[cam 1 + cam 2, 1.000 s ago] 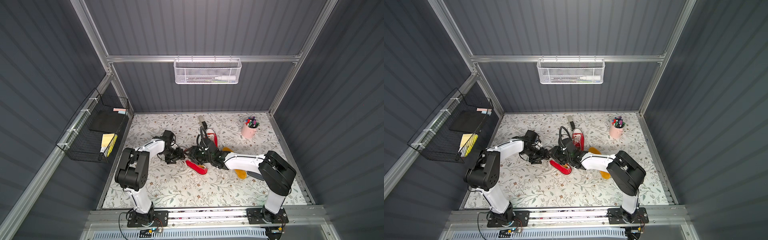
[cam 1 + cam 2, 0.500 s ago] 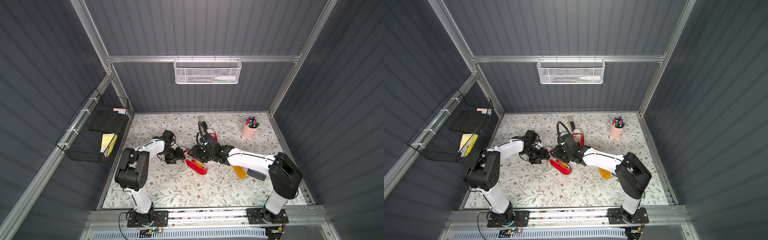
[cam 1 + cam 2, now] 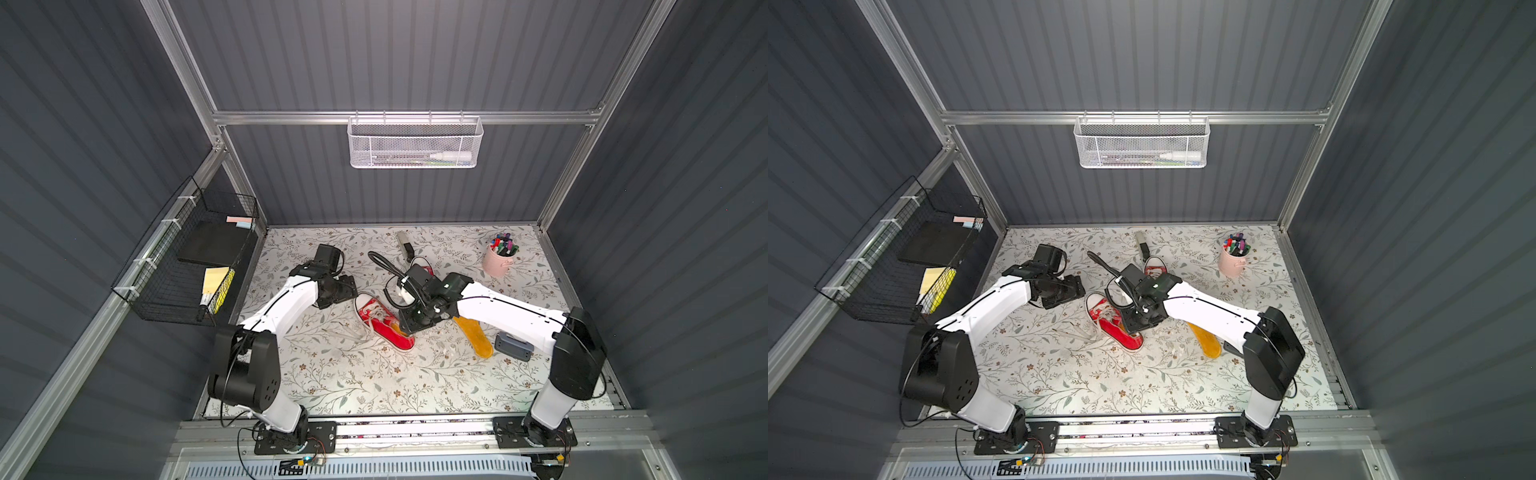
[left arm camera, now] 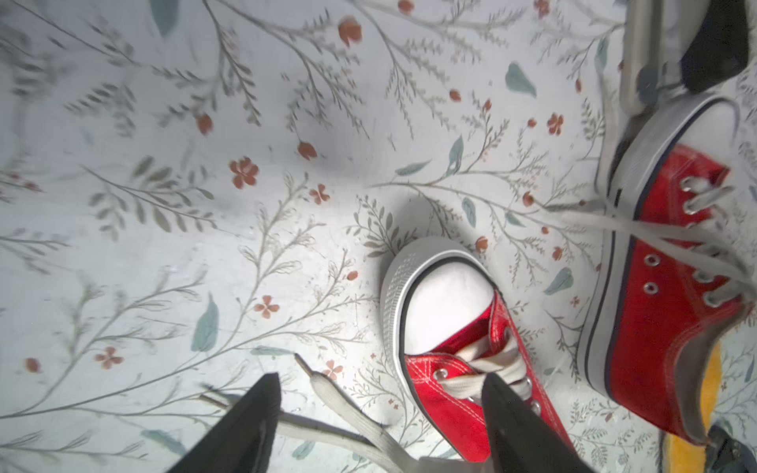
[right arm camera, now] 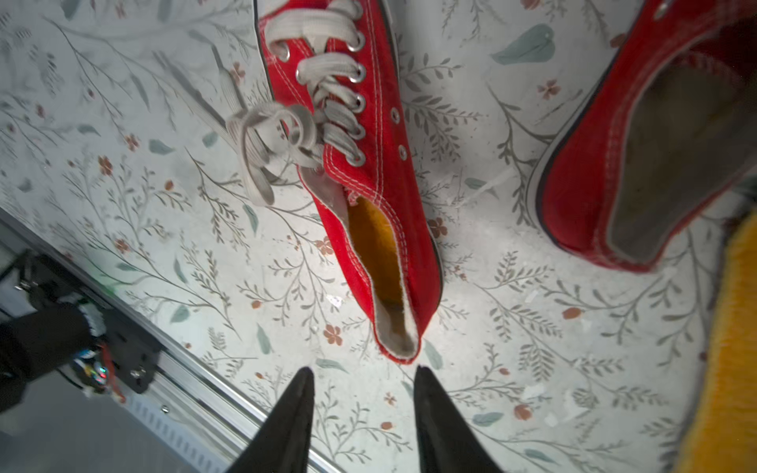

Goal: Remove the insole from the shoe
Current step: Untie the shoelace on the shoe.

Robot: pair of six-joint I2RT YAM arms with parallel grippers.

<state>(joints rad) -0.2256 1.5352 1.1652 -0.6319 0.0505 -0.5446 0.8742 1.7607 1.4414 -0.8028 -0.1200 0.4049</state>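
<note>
While the floral table (image 3: 332, 374) fills pretty much the whole booth floor, both white arms reach in over its middle: the left arm (image 3: 286, 303) comes in at the toe of the red shoe (image 3: 386, 328) and the right arm (image 3: 507, 311) sits over its heel end. That shoe lies flat on its sole, toe pointing back and to the left, with its laces loose and trailing onto the mat. A second shoe (image 5: 594, 164) is just beside it, mostly hidden under the right wrist in both top views, and its inside looks bare and grey. A loose insole (image 3: 473, 338), yellow, lies on the mat partly under the right arm. The insole (image 5: 375, 245) is yellow too and sits inside the red shoe, showing through the heel opening. The left gripper (image 4: 381, 376) is spread wide and empty, one finger over the laces by the toe cap; can't tell if it touches. The right gripper (image 5: 363, 370) has a narrower gap, also empty, with its tips just off the heel
</note>
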